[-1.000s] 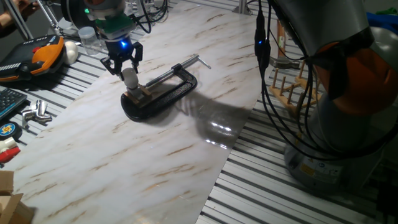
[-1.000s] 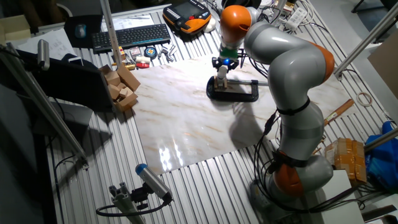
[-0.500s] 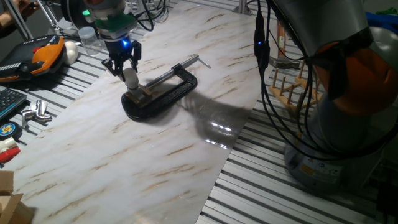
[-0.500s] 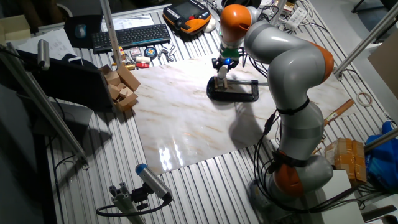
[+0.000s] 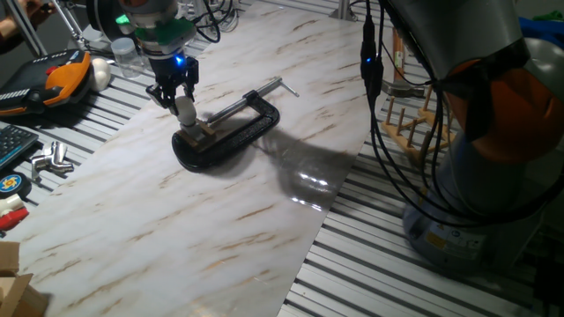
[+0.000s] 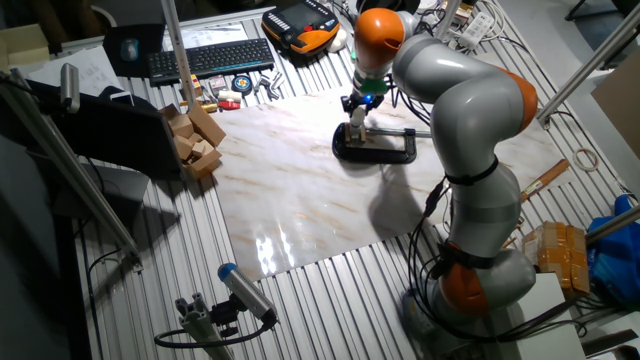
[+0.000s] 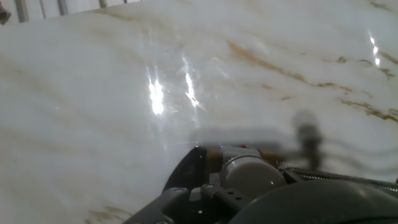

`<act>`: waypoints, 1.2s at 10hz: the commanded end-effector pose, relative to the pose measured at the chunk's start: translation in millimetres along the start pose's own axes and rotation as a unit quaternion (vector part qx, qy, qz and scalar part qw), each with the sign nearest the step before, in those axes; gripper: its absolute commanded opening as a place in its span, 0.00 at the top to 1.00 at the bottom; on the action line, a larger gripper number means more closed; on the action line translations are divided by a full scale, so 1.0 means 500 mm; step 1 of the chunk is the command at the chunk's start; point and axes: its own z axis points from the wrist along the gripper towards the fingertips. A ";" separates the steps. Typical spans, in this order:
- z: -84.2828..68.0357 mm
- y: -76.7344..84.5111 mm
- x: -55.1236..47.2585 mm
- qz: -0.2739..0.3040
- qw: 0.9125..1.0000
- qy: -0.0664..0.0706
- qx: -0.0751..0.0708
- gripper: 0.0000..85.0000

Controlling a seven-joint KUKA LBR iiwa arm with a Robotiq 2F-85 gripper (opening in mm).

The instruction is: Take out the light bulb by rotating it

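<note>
Marbled surface (image 5: 220,220) in the foreground. Farther back, black C-clamp (image 5: 231,134) lying flat, gripping a tan wooden block (image 5: 201,134). Upright in that block, light bulb (image 5: 185,110), frosted white. Directly above, hand (image 5: 175,91) pointing down, fingers closed around the bulb's upper part. At far left, beyond the surface edge, an orange-and-black pendant (image 5: 53,79).
</note>
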 end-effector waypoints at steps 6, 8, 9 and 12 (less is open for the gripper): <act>0.000 0.000 0.000 -0.092 0.996 0.000 -0.001 1.00; 0.000 0.000 0.000 -0.130 0.992 -0.001 -0.002 1.00; 0.000 0.000 0.000 -0.148 0.989 -0.001 -0.002 1.00; 0.000 0.001 0.000 -0.210 0.978 -0.008 -0.003 1.00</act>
